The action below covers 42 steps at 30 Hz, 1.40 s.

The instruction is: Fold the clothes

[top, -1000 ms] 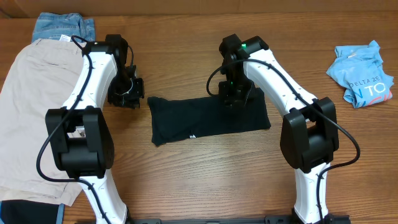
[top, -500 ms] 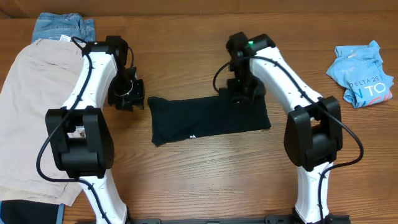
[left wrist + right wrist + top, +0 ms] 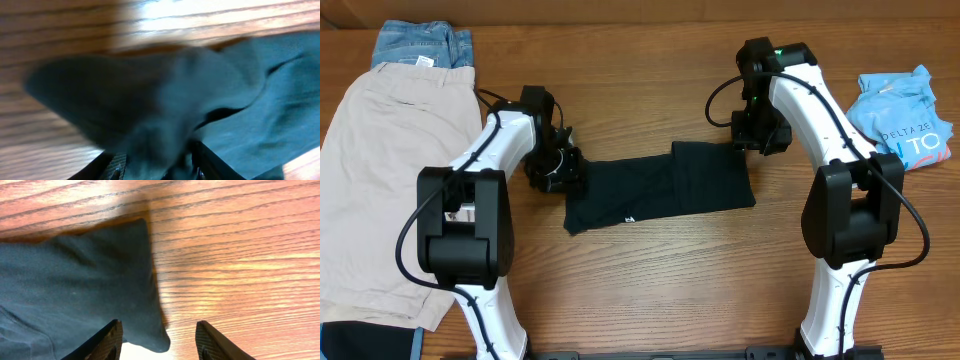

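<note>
Black T-shirt [image 3: 660, 190], small white logo [image 3: 629, 219]; beige shorts [image 3: 390, 150]; blue denim [image 3: 420, 42]; light-blue printed tee [image 3: 905, 120]; brown wood-grain table [image 3: 650, 290].

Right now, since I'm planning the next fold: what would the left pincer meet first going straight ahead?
The soft black T-shirt: its bunched cloth fills the left wrist view just before the left pincer, likely touching it.

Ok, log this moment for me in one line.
black T-shirt: folded strip, mid-table | left gripper: at shirt's left end, grip unclear | right gripper: open, at shirt's upper-right corner
</note>
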Each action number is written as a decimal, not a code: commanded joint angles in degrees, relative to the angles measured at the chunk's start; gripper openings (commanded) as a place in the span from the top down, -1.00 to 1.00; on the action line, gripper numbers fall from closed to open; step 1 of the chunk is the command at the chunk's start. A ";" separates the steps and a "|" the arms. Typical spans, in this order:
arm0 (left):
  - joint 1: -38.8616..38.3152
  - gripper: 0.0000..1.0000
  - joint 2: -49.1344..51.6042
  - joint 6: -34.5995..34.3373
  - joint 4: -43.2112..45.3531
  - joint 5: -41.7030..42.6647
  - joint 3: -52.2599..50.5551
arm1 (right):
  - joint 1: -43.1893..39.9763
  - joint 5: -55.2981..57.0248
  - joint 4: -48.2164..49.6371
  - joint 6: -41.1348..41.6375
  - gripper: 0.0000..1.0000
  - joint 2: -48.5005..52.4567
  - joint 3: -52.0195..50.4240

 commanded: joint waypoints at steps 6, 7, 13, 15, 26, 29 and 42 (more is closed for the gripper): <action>-2.21 0.14 -0.35 -0.85 1.81 1.68 -3.96 | 0.02 0.37 0.09 -0.24 -0.01 -2.69 0.72; -2.23 0.24 -0.35 -0.85 1.84 1.68 -3.93 | 0.02 0.37 0.07 -0.22 -0.01 -2.69 0.72; -0.92 0.92 -0.37 -2.47 -0.52 -3.89 -3.19 | -0.13 0.39 -0.09 -0.24 -0.02 -2.69 0.72; 0.42 0.92 -0.37 -3.04 -2.93 -8.22 -2.16 | -0.42 0.39 0.02 -0.24 -0.02 -2.69 0.72; 16.33 0.90 -0.37 -1.14 -15.87 -15.17 18.60 | -5.18 0.35 -0.55 -0.92 -0.02 -2.69 0.72; 18.38 0.88 -0.37 -1.01 -18.05 -13.90 24.35 | -6.05 0.31 -0.55 -0.87 -0.02 -2.69 0.72; 5.05 0.92 -0.37 -1.31 -25.77 -7.21 28.39 | -6.40 0.13 -1.22 -0.90 -0.02 -2.69 0.72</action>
